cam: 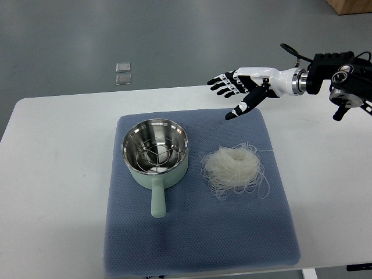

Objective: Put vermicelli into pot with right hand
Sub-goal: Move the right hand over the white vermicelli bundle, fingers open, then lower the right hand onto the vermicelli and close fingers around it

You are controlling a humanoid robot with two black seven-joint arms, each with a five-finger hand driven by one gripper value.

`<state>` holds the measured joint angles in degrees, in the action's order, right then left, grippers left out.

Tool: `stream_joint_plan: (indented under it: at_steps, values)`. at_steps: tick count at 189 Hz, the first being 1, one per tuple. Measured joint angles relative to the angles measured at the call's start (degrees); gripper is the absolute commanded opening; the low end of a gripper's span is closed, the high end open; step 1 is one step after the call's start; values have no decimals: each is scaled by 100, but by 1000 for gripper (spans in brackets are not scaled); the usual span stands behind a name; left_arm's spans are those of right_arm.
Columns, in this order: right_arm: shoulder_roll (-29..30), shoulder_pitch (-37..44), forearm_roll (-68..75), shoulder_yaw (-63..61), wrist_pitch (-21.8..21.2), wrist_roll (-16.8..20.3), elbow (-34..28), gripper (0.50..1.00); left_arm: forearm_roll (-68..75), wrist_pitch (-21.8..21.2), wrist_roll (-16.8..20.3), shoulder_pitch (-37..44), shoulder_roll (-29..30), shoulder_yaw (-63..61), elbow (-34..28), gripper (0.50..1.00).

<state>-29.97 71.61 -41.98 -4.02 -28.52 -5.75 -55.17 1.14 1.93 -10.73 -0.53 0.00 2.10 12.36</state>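
On the white counter (pixel 52 174) below me lies a blue mat (pixel 197 244), and on it sit the pot (pixel 155 152) and the vermicelli (pixel 233 168). From the top view, the pot stands on the mat's left half, pale green outside, steel inside, its handle pointing toward me. The vermicelli is a loose white nest just right of the pot, near it but apart, with stray strands trailing toward the mat's right edge. My right robot hand (pixel 241 87) hangs over the mat's far right corner, fingers spread and released, grasping nothing, well apart from the vermicelli. Two small clear squares (pixel 123 73) lie on the grey floor beyond the counter.
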Motion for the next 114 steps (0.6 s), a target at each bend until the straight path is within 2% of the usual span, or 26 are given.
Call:
stream_joint_plan:
  at_steps: [22, 43, 70, 114]
  values:
    - [-98, 1041, -282, 1452, -136, 17, -249, 930, -1, 0, 0, 0, 0, 2, 10, 1000]
    - [32, 1555, -346, 2152, -191, 187, -461, 928, -6, 0, 0, -1, 0, 21, 12, 1000]
    - [181, 1750, -351, 2379, -182, 412, -687, 928, -15, 0, -1, 0, 0, 27, 11, 1000]
    - [419, 1655, -341, 2398, 11, 447, -837, 928, -18, 0, -5, 2, 0, 20, -5, 1000]
